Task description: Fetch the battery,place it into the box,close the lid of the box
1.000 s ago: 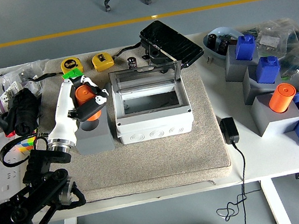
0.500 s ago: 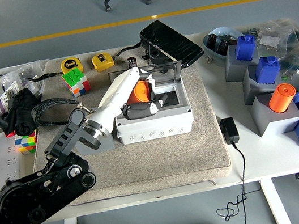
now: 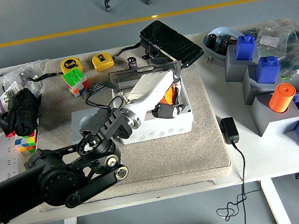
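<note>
Inside the white box, my left hand grips the orange battery, mostly hidden; its label I can't read.

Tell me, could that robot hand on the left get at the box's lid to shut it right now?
Probably not yet. The left robot hand is down inside the white box, fingers wrapped around the orange battery. The clear lid stands upright just behind it, with the hand and forearm blocking its closing, so letting go first should free the way.
</note>
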